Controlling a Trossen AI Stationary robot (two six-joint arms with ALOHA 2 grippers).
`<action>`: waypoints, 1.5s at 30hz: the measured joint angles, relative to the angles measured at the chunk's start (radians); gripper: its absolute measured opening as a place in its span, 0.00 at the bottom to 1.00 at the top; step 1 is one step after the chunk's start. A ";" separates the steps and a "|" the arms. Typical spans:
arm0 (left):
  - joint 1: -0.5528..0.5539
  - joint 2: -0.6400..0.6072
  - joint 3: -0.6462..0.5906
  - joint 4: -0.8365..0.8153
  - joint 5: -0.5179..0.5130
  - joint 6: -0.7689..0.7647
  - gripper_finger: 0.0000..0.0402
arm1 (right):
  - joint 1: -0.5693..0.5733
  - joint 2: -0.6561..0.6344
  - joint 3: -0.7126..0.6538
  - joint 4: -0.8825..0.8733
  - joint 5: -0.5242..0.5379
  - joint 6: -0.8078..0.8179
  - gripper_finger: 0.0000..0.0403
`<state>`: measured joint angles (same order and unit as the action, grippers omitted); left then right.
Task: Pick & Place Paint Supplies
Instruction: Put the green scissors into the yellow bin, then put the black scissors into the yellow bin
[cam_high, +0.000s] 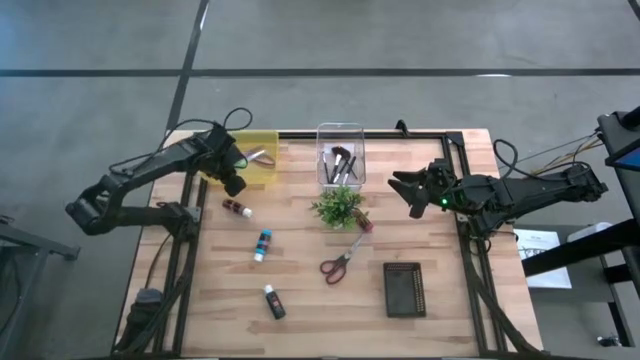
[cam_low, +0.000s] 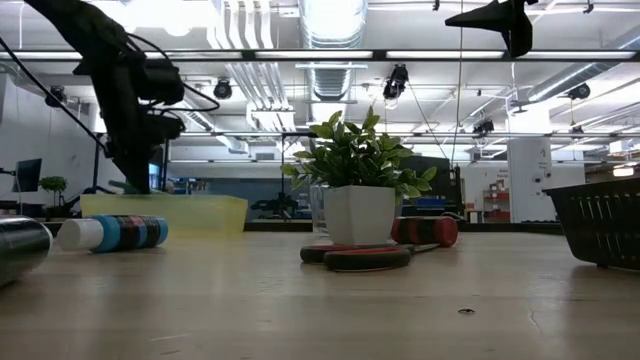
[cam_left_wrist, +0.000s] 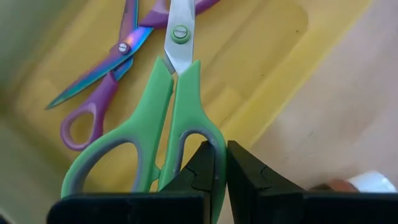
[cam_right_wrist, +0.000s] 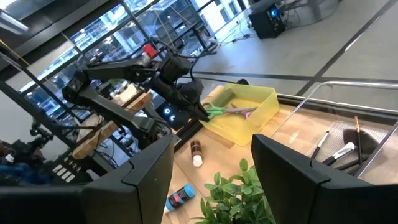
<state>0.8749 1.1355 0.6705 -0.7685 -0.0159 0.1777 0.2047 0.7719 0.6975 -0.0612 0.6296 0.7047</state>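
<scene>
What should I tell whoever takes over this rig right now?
Left tool: shut on the green scissors, over the yellow bin.
Right tool: open, holding nothing, hovering right of the plant.
Done: purple scissors in the yellow bin; brushes in the clear bin.
Left: release the green scissors; the red scissors, brown tube, blue tube and black tube lie on the table.

Scissors (cam_left_wrist: 155, 124) in left tray (cam_high: 265, 172)

Matt wood table (cam_high: 440, 330), glossy plastic yellow bin (cam_left_wrist: 261, 68), metal scissor blades (cam_left_wrist: 180, 50).
</scene>
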 joint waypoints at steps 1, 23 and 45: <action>0.000 0.000 -0.005 0.010 0.000 -0.019 0.05 | 0.000 0.000 0.000 0.000 0.000 0.001 0.53; -0.023 -0.002 0.171 0.065 0.015 -0.177 0.44 | 0.000 0.000 0.000 0.000 -0.002 0.010 0.53; -0.752 -0.007 0.481 0.065 -0.241 -0.251 0.44 | -0.001 0.145 0.000 -0.224 -0.545 -0.610 0.53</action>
<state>0.1227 1.1286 1.1517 -0.7032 -0.2570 -0.0735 0.2038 0.9171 0.6979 -0.2850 0.0844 0.0946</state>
